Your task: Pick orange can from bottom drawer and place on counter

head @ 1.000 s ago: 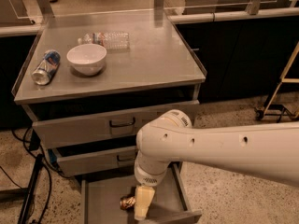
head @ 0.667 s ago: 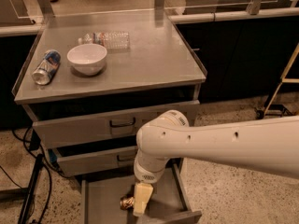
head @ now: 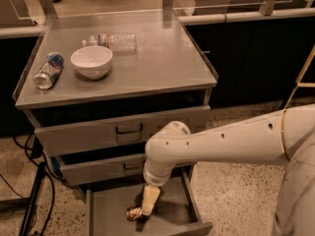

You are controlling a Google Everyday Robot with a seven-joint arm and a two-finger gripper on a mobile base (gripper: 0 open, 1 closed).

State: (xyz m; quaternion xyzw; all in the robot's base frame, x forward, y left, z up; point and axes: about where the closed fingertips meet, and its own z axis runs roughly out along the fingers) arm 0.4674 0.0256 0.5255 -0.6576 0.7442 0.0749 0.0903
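Note:
The orange can point(head: 133, 213) lies on the flat grey floor of the open bottom drawer point(head: 108, 215), near its middle. My gripper point(head: 146, 209) reaches down into the drawer from the white arm and sits right at the can, against its right side. The counter point(head: 157, 58) is the grey steel top of the cabinet, above the two upper drawers.
On the counter stand a white bowl point(head: 91, 61), a blue-and-silver can point(head: 48, 71) lying on its side at the left, and a clear plastic bottle point(head: 112, 41) lying at the back. Cables point(head: 29, 191) run along the floor at the left of the cabinet.
The gripper has shifted back toward the cabinet and lower, closing in on the orange can. The can and the counter's things have not moved.

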